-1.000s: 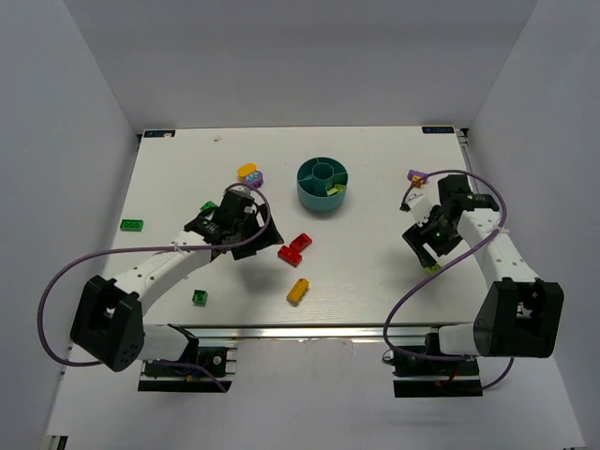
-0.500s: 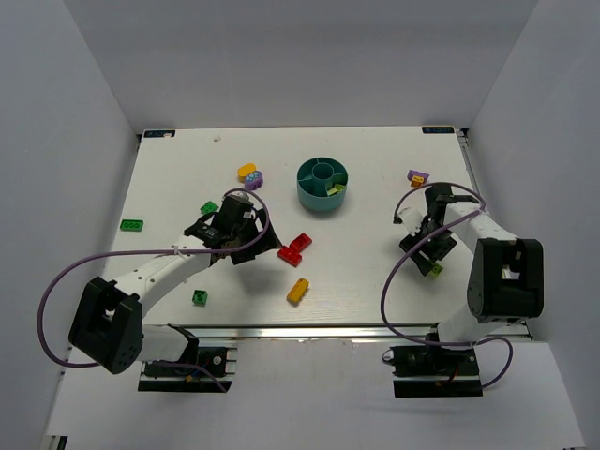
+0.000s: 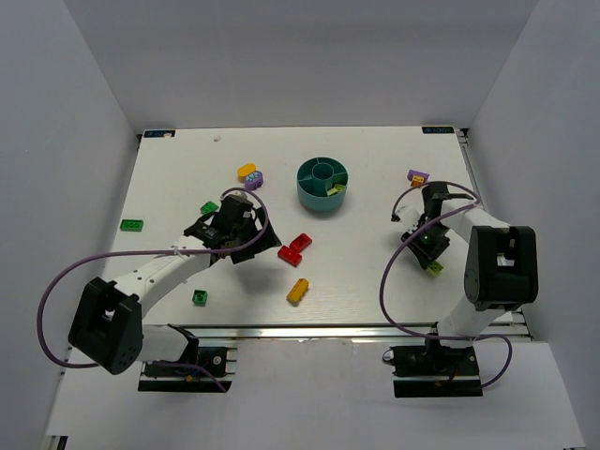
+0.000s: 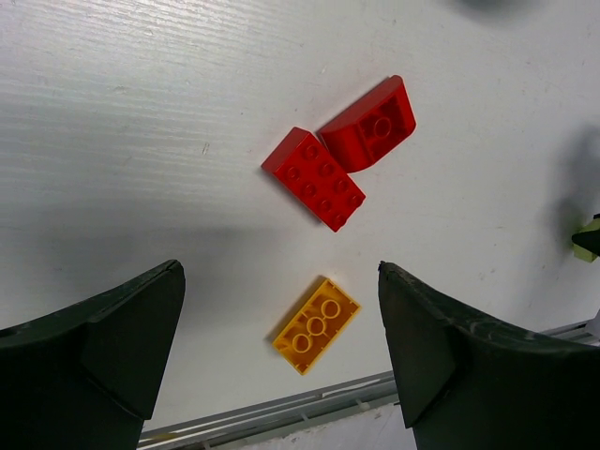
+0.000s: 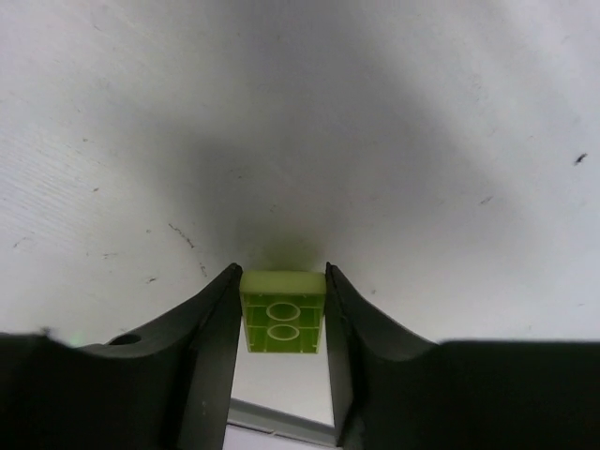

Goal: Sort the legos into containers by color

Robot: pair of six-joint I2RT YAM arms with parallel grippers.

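Seemingly mid-pickup, the right gripper (image 5: 281,278) pinches a small lime green studded plastic brick (image 5: 282,325) near the white table's (image 3: 366,267) right edge, while the left gripper (image 4: 279,274) hangs spread over two red plastic bricks (image 4: 315,178), so that lime piece next needs lifting across to the round teal plastic dish (image 3: 309,197).

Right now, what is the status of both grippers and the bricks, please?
Left gripper open near red bricks. Right gripper shut on lime green brick. Nothing seen blocking way to teal dish.

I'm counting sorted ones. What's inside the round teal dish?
Two lime green legos show in a near right compartment of the teal dish. The other compartments look bare, but the near wall hides part of their floors.
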